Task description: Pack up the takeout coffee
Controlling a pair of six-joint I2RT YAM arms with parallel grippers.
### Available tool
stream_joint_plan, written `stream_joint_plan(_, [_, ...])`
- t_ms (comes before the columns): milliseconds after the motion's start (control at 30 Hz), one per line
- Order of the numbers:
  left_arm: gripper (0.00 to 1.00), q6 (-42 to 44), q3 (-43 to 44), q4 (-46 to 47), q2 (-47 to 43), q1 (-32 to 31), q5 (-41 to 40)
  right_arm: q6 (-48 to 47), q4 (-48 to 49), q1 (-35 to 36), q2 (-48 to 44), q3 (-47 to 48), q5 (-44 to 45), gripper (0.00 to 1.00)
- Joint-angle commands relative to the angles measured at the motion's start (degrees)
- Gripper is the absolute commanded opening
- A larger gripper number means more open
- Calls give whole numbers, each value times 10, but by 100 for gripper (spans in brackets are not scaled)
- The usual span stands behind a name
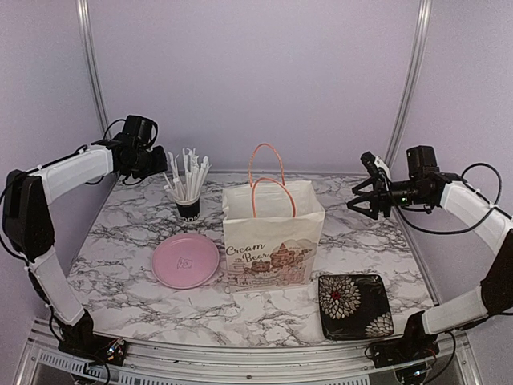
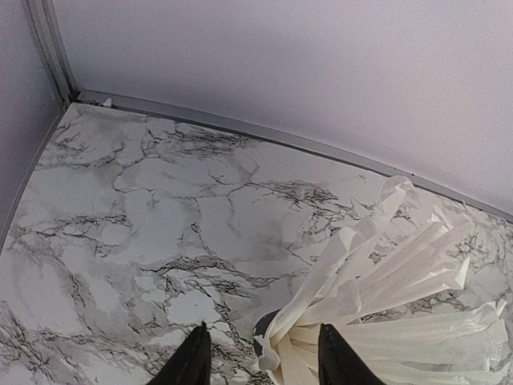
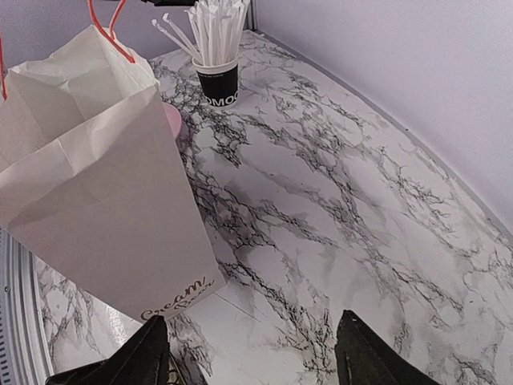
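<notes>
The two takeout coffee cups with black lids show in no view; they are hidden or out of view. A white paper bag (image 1: 272, 241) with red handles and "Cream Bear" print stands upright mid-table, its top open; it also shows in the right wrist view (image 3: 96, 184). My left gripper (image 1: 157, 165) is open and empty, raised at the back left just above the black cup of white sticks; in its wrist view (image 2: 260, 361) the sticks lie between the jaws. My right gripper (image 1: 362, 196) is open and empty, raised to the right of the bag, and also shows in its wrist view (image 3: 252, 353).
A black cup bristling with white sticks (image 1: 187, 200) stands left of the bag and shows in both wrist views (image 2: 385, 321) (image 3: 218, 80). A pink plate (image 1: 186, 261) lies front left. A black floral square plate (image 1: 354, 306) lies front right. Walls close the back and sides.
</notes>
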Motion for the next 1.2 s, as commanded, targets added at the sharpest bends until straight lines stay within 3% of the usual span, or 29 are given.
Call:
stream_joint_plan(0, [36,-5,21,-18,11,3,-6,-8,17,-2,1,4,-2,68])
stream_joint_plan(133, [18,-4,22,-21,5,3,-6,-9,16,-2,2,2,-1,68])
stream_joint_plan(333, [2,5,33,-52,-52,-7,-31,-12,17,-2,8,1,1,67])
stream_joint_plan(800, [0,55,109,-161,-226,-37,-98,-15,16,-1,18,2,5,67])
stream_joint_plan(1000, [0,66,143,-157,-276,-56,48,-21,12,-2,26,5,5,66])
stream_joint_plan(1167, [0,48,170,-148,-287,-119,164,-23,11,-2,24,4,2,66])
